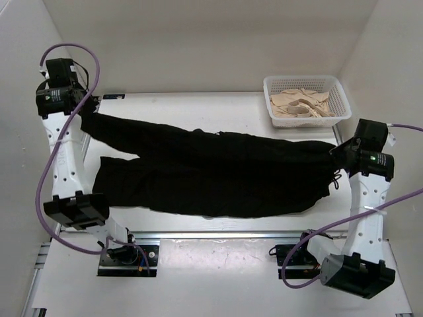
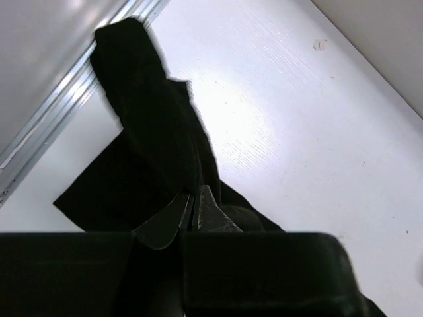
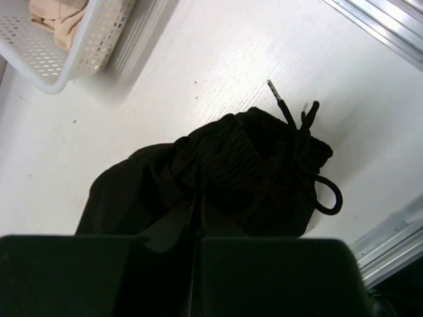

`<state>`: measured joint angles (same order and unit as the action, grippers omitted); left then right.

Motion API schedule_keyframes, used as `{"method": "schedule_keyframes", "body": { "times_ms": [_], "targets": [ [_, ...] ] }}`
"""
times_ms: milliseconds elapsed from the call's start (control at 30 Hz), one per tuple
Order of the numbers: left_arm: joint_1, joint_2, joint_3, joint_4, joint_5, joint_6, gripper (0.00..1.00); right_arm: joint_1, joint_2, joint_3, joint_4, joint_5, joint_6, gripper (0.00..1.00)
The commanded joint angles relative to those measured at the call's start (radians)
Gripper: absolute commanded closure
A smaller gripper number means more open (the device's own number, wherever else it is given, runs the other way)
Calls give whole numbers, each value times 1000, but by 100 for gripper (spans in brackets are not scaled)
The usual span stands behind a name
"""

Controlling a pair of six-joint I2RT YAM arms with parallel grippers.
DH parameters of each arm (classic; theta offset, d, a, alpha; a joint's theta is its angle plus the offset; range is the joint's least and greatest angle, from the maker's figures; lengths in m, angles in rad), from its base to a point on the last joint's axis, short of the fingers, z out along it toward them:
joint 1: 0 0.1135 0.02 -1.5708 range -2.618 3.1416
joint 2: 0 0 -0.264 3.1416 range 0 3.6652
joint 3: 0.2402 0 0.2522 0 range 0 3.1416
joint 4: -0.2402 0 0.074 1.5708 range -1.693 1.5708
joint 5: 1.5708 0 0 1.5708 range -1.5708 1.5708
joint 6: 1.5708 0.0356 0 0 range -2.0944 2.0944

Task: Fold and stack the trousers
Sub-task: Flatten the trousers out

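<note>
So the black trousers (image 1: 211, 175) are stretched out across the middle of the white table (image 1: 198, 109), the waist and far leg held up off it, with the long axis running pretty much straight left to right. The waist end points to the right and the two legs point left. The legs split apart partway along: the far leg angles up toward the back-left corner, and the near leg ends a bit short of the left arm. The fabric is pretty wrinkly, especially along the near edge. The left gripper (image 2: 195, 201) is clamped down on the cuff end of that far leg, fingers pinched nearly together with black cloth between them, held up high above the table. The right gripper (image 3: 198, 198) is pinched tight on the bunched-up waistband, and in the right wrist view the drawstring (image 3: 281, 104) pokes out past the bunch, with a loop hanging above the table. At the back right, apart from the trousers, there's a white plastic basket (image 1: 301, 80) with some beige cloth (image 1: 301, 105) piled inside.
</note>
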<state>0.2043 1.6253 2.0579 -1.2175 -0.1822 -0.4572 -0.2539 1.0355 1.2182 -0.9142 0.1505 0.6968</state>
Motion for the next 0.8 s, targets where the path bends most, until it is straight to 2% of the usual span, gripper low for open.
{"method": "schedule_keyframes", "body": {
  "times_ms": [0, 133, 200, 267, 333, 367, 433, 467, 500, 533, 600, 700, 767],
  "targets": [
    [14, -68, -36, 3, -106, 37, 90, -5, -18, 44, -40, 118, -16, 100],
    [14, 11, -36, 32, -76, 48, 90, -5, 24, 56, -5, 136, -16, 100],
    [1, 143, 23, 32, -66, 48, 90, -5, 83, 66, 67, 136, -16, 100],
    [-35, 253, 139, 32, -48, 48, 90, -5, 173, 93, 110, 124, -5, 100],
    [-54, 448, 276, 3, -48, 48, 90, -5, 294, 116, 216, 91, -22, 100],
    [-63, 582, 450, -17, -22, 39, 75, -5, 345, 179, 233, 58, -42, 81],
    [-63, 688, 620, -68, 33, 38, 47, -5, 475, 281, 168, 0, -52, 42],
    [-63, 708, 664, -85, 58, 38, 36, -5, 492, 346, 147, -14, -62, 31],
    [-63, 673, 630, -54, 87, 29, 21, 5, 492, 346, 137, -14, -72, 18],
    [-63, 633, 572, -18, 87, 29, 1, 5, 460, 346, 136, -2, -72, 14],
    [-63, 493, 379, 94, 96, 29, 0, 15, 414, 269, 146, -18, -72, 14],
    [-63, 401, 260, 98, 78, 41, 0, 15, 318, 142, 146, -70, -72, 14],
    [-63, 325, 196, 67, 78, 51, 11, 15, 236, 62, 146, -136, -85, 14]
  ]
}}
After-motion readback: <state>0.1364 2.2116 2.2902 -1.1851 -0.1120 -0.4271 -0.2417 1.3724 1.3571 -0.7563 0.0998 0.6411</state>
